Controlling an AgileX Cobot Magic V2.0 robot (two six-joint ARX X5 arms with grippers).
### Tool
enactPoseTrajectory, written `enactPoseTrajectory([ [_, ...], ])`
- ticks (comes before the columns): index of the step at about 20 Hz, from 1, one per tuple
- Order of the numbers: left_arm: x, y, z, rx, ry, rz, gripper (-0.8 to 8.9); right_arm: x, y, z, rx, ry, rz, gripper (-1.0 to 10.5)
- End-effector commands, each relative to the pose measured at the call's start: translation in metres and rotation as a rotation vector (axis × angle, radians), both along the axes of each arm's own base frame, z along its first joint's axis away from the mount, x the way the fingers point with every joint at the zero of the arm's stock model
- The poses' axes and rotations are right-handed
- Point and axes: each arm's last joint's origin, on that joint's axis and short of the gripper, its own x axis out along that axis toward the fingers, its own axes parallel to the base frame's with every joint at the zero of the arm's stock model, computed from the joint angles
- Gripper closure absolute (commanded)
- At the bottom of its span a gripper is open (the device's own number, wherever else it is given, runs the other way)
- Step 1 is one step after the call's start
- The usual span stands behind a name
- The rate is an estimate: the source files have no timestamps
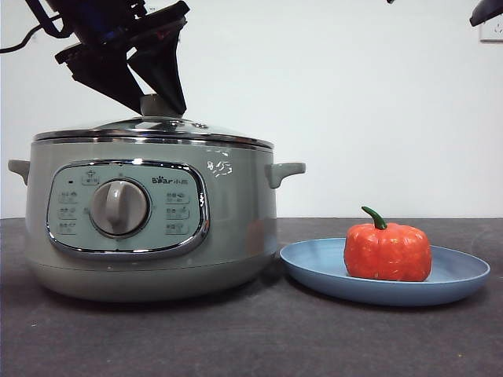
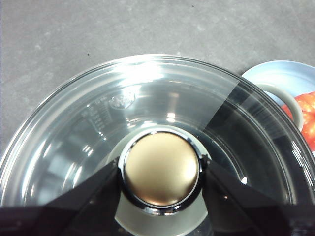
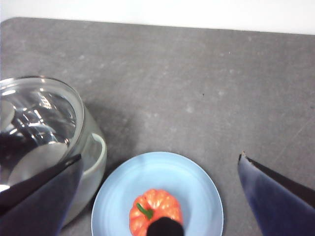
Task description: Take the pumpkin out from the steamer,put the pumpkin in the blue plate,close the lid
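The steamer (image 1: 236, 212) stands at the left of the front view with the glass lid (image 1: 157, 129) sitting on its rim. My left gripper (image 1: 161, 106) comes down from above and is shut on the lid's knob (image 2: 161, 168), one jaw pressed against each side. The lid's glass (image 2: 147, 98) fills the left wrist view. The pumpkin (image 1: 387, 251) sits upright on the blue plate (image 1: 314, 267), just right of the steamer. My right gripper (image 3: 160, 156) hangs open and empty high above the pumpkin (image 3: 156, 209) and the plate (image 3: 197, 187).
The steamer's right side handle (image 1: 284, 171) juts out over the plate's near edge. The dark grey table (image 1: 236, 338) runs in front of both. A white wall stands behind. The right arm shows only as a black tip (image 1: 487, 12) at the top right.
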Motion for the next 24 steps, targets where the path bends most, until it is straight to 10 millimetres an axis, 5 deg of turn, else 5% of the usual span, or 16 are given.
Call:
enactPoseTrajectory([
  [1,0.001,-0.004,-0.012,0.034,0.048,-0.015,8.06,0.0,0.0,-0.004,-0.007,0.015,-0.001,4.1],
  [6,0.001,-0.002,-0.013,0.044,0.056,-0.007,4.12,-0.001,0.0,-0.005,-0.011,0.024,0.0,4.1],
  [7,0.001,-0.002,-0.013,0.045,0.054,-0.005,3.99,-0.001,0.0,-0.005,-0.013,0.027,0.0,4.1],
  [14,-0.003,0.003,-0.004,0.077,0.01,0.049,4.05,-0.002,-0.001,-0.007,-0.023,0.046,0.002,4.1],
  [21,-0.032,0.019,0.029,0.044,-0.03,0.042,4.1,-0.006,-0.003,-0.006,-0.031,0.047,0.015,4.3],
  [22,-0.038,0.021,0.034,0.036,-0.039,0.039,4.2,-0.007,-0.003,-0.005,-0.031,0.041,0.017,4.7],
  [24,-0.057,0.031,0.049,0.002,-0.067,0.021,6.59,-0.014,-0.007,0.0,-0.039,0.009,0.029,7.4],
])
